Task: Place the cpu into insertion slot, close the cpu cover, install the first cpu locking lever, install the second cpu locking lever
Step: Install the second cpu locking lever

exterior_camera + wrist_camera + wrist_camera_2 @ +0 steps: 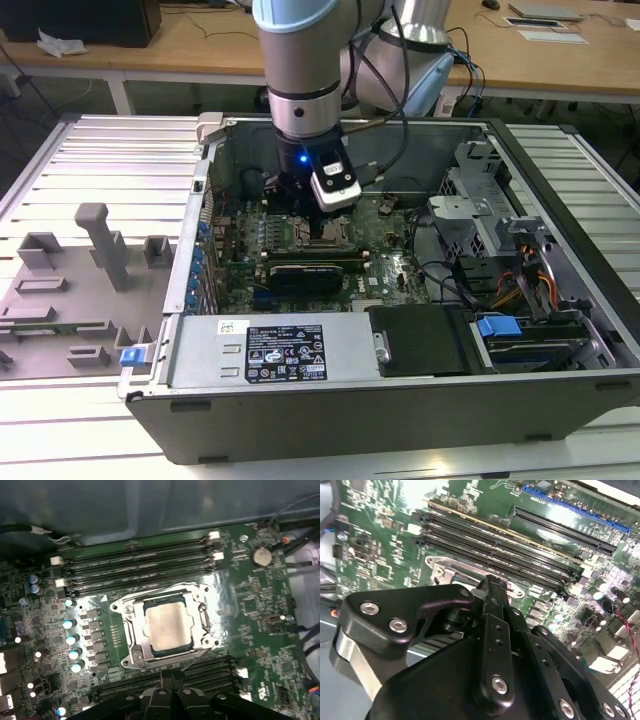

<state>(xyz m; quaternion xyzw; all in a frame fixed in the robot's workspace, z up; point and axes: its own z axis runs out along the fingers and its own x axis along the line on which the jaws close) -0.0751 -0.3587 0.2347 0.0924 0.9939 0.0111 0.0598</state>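
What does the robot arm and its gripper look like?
The arm is a silver-grey metal tube with a pale blue joint cap and a black wrist section lit by a small blue light. Black cables loop beside it. The gripper is matte black, built of bolted links with silver screw heads.

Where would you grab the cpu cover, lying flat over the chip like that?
Probably by one outer rim bar, coming straight down from above. The cpu cover is a thin frame lying flat around the cpu, whose face shows through its window, so there are no tall side faces to pinch. The bar nearest the shut gripper is closest to hand.
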